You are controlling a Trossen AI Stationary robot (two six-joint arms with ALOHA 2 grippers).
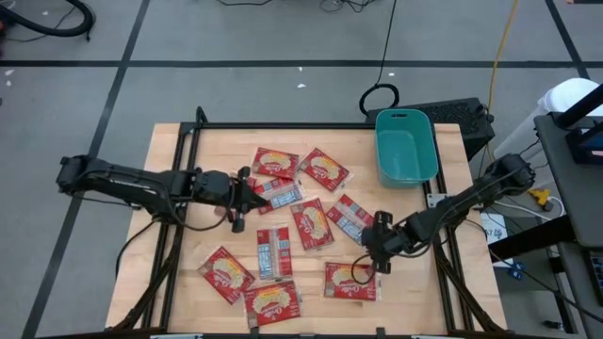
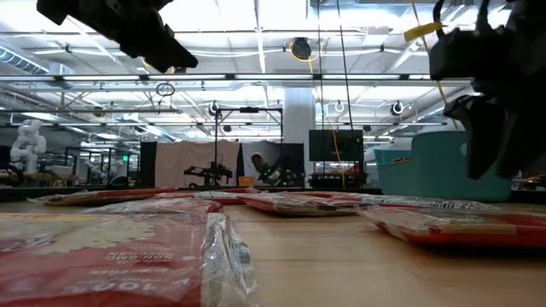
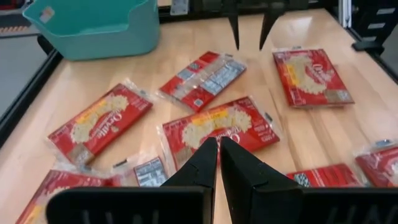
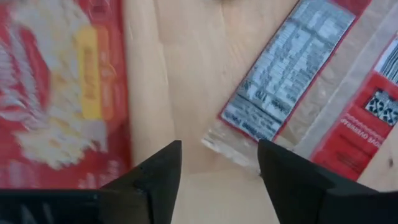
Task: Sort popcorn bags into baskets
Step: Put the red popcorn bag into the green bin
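Note:
Several red popcorn bags lie flat and scattered on the wooden table (image 1: pixel 188 235), some showing a grey label side. The teal bin (image 1: pixel 406 146) stands at the far right corner and holds nothing that I can see. My left gripper (image 1: pixel 243 193) hovers shut above the table, just left of a bag lying label side up (image 1: pixel 278 193). My right gripper (image 4: pixel 217 165) is open and low over the table, pointing down. It is over bare wood between a red bag (image 4: pixel 62 93) and a label-side bag (image 4: pixel 292 68). In the high view the right gripper (image 1: pixel 377 250) is above the near-right bag (image 1: pixel 350 281).
Dark metal frame rails run along the table's left and right edges (image 1: pixel 174 188). Bags crowd the table's middle and near part; bare wood lies along the left side and near the bin. Cables and equipment sit beyond the right edge (image 1: pixel 565 141).

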